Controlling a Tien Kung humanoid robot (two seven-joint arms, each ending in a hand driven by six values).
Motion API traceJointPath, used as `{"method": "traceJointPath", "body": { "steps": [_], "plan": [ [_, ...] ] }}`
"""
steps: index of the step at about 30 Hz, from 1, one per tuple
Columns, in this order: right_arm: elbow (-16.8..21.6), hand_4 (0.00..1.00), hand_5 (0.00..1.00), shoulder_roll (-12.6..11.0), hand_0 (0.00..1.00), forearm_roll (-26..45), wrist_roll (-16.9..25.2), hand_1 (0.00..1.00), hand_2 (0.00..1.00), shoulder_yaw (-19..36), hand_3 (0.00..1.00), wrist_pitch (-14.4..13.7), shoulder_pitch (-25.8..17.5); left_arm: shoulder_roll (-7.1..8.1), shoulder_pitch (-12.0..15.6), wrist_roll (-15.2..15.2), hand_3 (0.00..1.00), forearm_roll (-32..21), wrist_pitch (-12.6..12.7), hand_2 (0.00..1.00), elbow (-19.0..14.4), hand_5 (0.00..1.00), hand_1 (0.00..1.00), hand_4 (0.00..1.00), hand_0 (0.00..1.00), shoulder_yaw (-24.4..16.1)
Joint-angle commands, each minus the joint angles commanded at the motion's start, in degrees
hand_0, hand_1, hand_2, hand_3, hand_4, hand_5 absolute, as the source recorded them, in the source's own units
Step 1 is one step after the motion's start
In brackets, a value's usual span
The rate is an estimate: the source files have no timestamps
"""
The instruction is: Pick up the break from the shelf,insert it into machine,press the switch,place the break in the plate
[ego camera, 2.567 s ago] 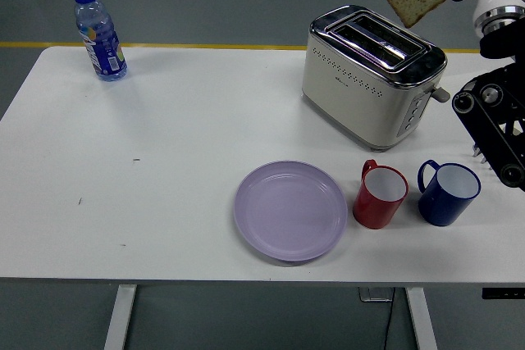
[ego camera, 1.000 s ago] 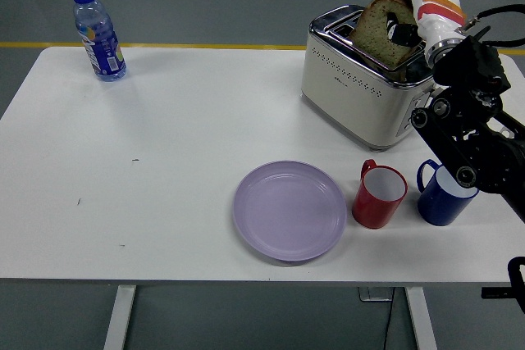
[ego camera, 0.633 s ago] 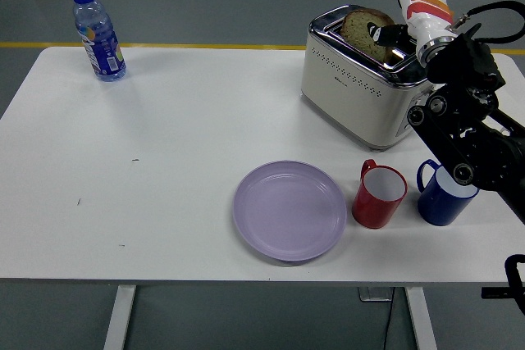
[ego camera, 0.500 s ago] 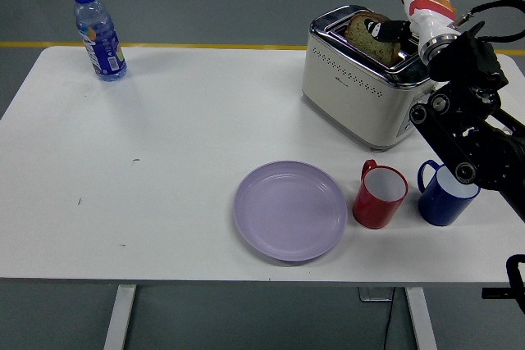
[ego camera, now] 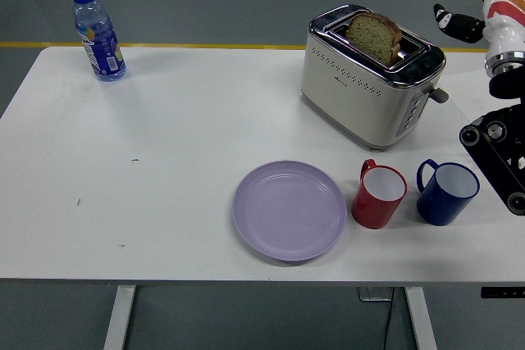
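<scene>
The brown slice of bread (ego camera: 373, 35) stands upright in the front slot of the cream-and-chrome two-slot toaster (ego camera: 369, 75) on the white desk (ego camera: 164, 161), its upper half above the slot rim; pick-up and insertion therefore appear complete. The grey side lever (ego camera: 440, 94) of the toaster sits high, so the switch is judged not yet pressed, and the round lilac plate (ego camera: 289, 211), near the front edge beside the red mug (ego camera: 380, 195) and blue mug (ego camera: 447, 193), holds nothing. Remaining steps: press the lever, then transfer the bread to the plate. The right hand (ego camera: 459, 25) hangs clear of the toaster at the upper right, holding nothing; whether its fingers are spread or curled cannot be told. Half a second earlier this hand was at the bread over the slot; it has since withdrawn rightward and the bread has been released. The left hand is out of view.
</scene>
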Motion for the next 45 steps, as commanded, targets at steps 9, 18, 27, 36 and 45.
{"method": "traceJointPath", "body": {
  "steps": [9,18,27,36,45],
  "plan": [
    [3.99,0.454,0.002,-3.57,0.330,3.44,1.93,0.341,0.440,1.04,0.726,-1.66,-7.44,0.00,0.28,-0.06,0.547,1.15,-0.21,0.450,0.00,0.922,0.465,0.294,0.608,-1.09],
    [2.38,0.477,0.002,-3.59,0.317,6.46,2.58,0.311,0.402,-0.02,0.680,0.80,-11.59,0.00,-0.23,-0.28,0.547,0.34,0.05,0.450,0.00,0.922,0.467,0.294,0.608,-1.07],
    [-0.14,0.500,0.002,-1.57,0.295,5.92,2.01,0.276,0.375,-2.69,0.598,2.32,-11.50,0.00,-0.62,-0.42,0.545,0.26,0.23,0.454,0.00,0.922,0.467,0.294,0.608,-1.10],
    [-0.91,0.495,0.002,-1.39,0.293,5.90,1.44,0.275,0.372,-3.50,0.594,2.47,-11.88,0.00,-0.64,-0.38,0.546,0.49,0.27,0.453,0.00,0.922,0.467,0.293,0.608,-1.32],
    [-0.87,0.482,0.002,-1.02,0.294,6.24,1.44,0.272,0.370,-4.36,0.586,2.38,-12.43,0.00,-0.59,-0.38,0.544,1.20,0.20,0.453,0.00,0.924,0.467,0.293,0.608,-1.87]
  ]
}}
